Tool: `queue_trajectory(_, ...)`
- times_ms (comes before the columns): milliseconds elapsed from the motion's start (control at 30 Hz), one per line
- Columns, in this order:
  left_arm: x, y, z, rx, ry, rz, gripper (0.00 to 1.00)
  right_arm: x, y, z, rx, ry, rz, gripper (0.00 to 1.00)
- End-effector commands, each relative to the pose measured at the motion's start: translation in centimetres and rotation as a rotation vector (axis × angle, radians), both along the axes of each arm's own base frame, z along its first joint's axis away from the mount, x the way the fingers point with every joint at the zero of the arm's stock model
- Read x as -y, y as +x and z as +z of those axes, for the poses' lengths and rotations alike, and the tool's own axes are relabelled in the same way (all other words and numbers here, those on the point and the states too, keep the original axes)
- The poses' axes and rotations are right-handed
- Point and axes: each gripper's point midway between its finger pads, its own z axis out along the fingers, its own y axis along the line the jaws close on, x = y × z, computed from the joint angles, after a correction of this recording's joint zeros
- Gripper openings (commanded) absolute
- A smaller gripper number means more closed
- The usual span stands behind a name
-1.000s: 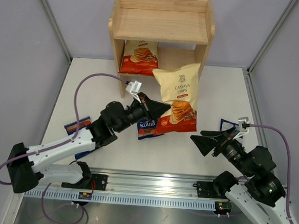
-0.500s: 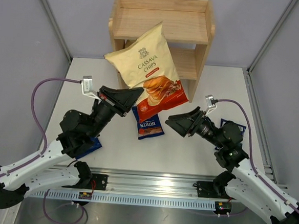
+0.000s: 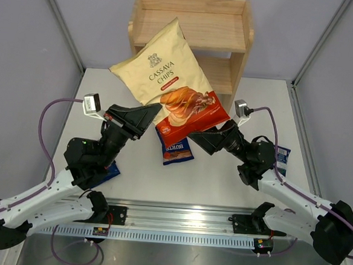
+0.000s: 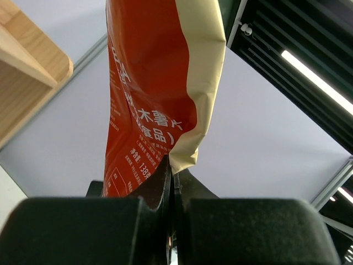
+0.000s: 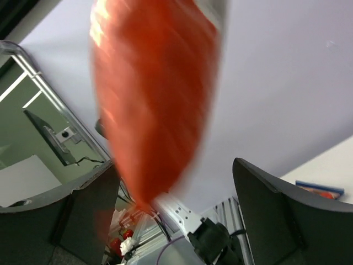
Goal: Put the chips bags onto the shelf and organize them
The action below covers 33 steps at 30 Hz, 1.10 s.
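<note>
Before the shelf [image 3: 189, 30], well above the counter [image 3: 222, 178], noted Cassava Chips bag [image 3: 168, 83] pinched at left side edge by left end effector [image 3: 155, 111], long axis leaning up toward shelf, red bottom edge between wide-spread right end effector [image 3: 193, 137] fingers.

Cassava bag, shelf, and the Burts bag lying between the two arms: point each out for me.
Cassava bag [image 3: 162, 77]: top view, cream upper front panel.
Shelf [image 3: 217, 29]: top view, bare top board.
Burts bag [image 3: 176, 152]: top view, middle of its blue front.
</note>
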Motion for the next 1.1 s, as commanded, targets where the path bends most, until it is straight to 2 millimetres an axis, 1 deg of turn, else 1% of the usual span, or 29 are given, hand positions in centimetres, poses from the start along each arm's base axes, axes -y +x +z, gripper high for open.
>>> queue_trajectory(0, -1.6, -1.1, 2.4, 0.011, -0.162, -0.050, 0.00, 1.8, -2.4, 6.4, 0.188, 0.191, -0.005, 0.88)
queue_trajectory(67, -1.4, -0.8, 1.6, -0.013, -0.157, -0.053, 0.00, 2.2, -2.1, 7.0, 0.197, 0.208, -0.042, 0.85)
queue_trajectory(100, -1.2, -0.6, 1.2, -0.036, -0.156, -0.059, 0.00, 2.3, -1.9, 7.1, 0.191, 0.214, -0.055, 0.82)
queue_trajectory(133, -1.1, -0.5, 0.9, -0.048, -0.151, -0.060, 0.00, 2.5, -1.5, 7.3, 0.174, 0.223, -0.078, 0.74)
queue_trajectory(167, -0.8, -0.3, 0.4, -0.062, -0.142, -0.061, 0.00, 2.6, -1.2, 7.3, 0.172, 0.222, -0.094, 0.70)
queue_trajectory(233, -0.6, -0.2, 0.0, -0.076, -0.140, -0.068, 0.00, 2.6, -0.5, 7.3, 0.138, 0.217, -0.118, 0.65)
queue_trajectory(267, -0.4, 0.0, -0.5, -0.088, -0.129, -0.068, 0.00, 2.7, -0.4, 7.3, 0.139, 0.219, -0.122, 0.63)
queue_trajectory(333, -0.1, 0.2, -1.1, -0.099, -0.113, -0.066, 0.00, 2.9, -0.1, 7.4, 0.120, 0.228, -0.136, 0.56)
queue_trajectory(433, 0.3, 0.6, -2.0, -0.118, -0.076, -0.056, 0.00, 3.1, 0.8, 6.8, 0.073, 0.216, -0.179, 0.56)
queue_trajectory(467, 0.4, 1.2, -2.7, -0.135, -0.052, -0.034, 0.00, 3.1, 1.1, 6.6, 0.058, 0.207, -0.192, 0.54)
queue_trajectory(500, 0.5, 1.5, -3.3, -0.144, -0.035, -0.020, 0.00, 3.2, 1.3, 6.4, 0.046, 0.201, -0.207, 0.51)
queue_trajectory(567, 0.2, 2.7, -4.6, -0.171, 0.007, 0.027, 0.00, 3.2, 1.9, 5.5, 0.014, 0.155, -0.236, 0.41)
queue_trajectory(600, 0.2, 3.2, -5.3, -0.180, 0.025, 0.040, 0.04, 3.1, 2.0, 4.8, -0.005, 0.122, -0.245, 0.36)
queue_trajectory(633, -0.1, 3.5, -5.8, -0.188, 0.035, 0.053, 0.16, 3.0, 2.2, 4.4, -0.011, 0.102, -0.256, 0.31)
queue_trajectory(667, -0.6, 4.4, -6.5, -0.205, 0.059, 0.087, 0.21, 3.0, 2.3, 3.8, -0.020, 0.083, -0.263, 0.25)
queue_trajectory(700, -0.9, 4.7, -7.1, -0.214, 0.074, 0.103, 0.26, 3.2, 2.5, 3.1, -0.044, 0.063, -0.278, 0.23)
queue_trajectory(733, -1.1, 5.0, -7.4, -0.215, 0.088, 0.115, 0.41, 3.3, 2.6, 2.7, -0.057, 0.057, -0.286, 0.20)
queue_trajectory(767, -1.5, 5.6, -8.1, -0.227, 0.120, 0.144, 0.48, 3.4, 2.7, 2.2, -0.066, 0.051, -0.290, 0.18)
queue_trajectory(800, -1.8, 5.9, -8.4, -0.231, 0.136, 0.160, 0.55, 3.6, 3.0, 1.3, -0.092, 0.046, -0.309, 0.17)
queue_trajectory(833, -2.0, 6.1, -8.6, -0.237, 0.154, 0.174, 0.64, 3.7, 3.0, 0.9, -0.114, 0.043, -0.308, 0.17)
queue_trajectory(867, -2.5, 6.9, -10.3, -0.288, 0.211, 0.212, 0.76, 3.8, 3.2, 0.1, -0.134, 0.032, -0.316, 0.16)
queue_trajectory(933, -3.4, 7.1, -11.0, -0.305, 0.258, 0.250, 0.81, 4.1, 3.3, -0.5, -0.179, 0.036, -0.325, 0.15)
queue_trajectory(967, -4.3, 7.5, -12.5, -0.352, 0.321, 0.302, 0.84, 4.3, 3.3, -0.8, -0.193, 0.040, -0.329, 0.15)
queue_trajectory(1000, -4.8, 7.5, -12.9, -0.360, 0.343, 0.325, 0.85, 4.7, 3.5, -1.5, -0.217, 0.044, -0.349, 0.14)
queue_trajectory(1033, -5.6, 7.1, -12.9, -0.354, 0.357, 0.348, 0.86, 5.0, 3.6, -1.8, -0.242, 0.055, -0.354, 0.13)
queue_trajectory(1067, -6.5, 7.1, -14.1, -0.383, 0.412, 0.390, 0.90, 5.1, 3.8, -2.3, -0.257, 0.055, -0.362, 0.13)
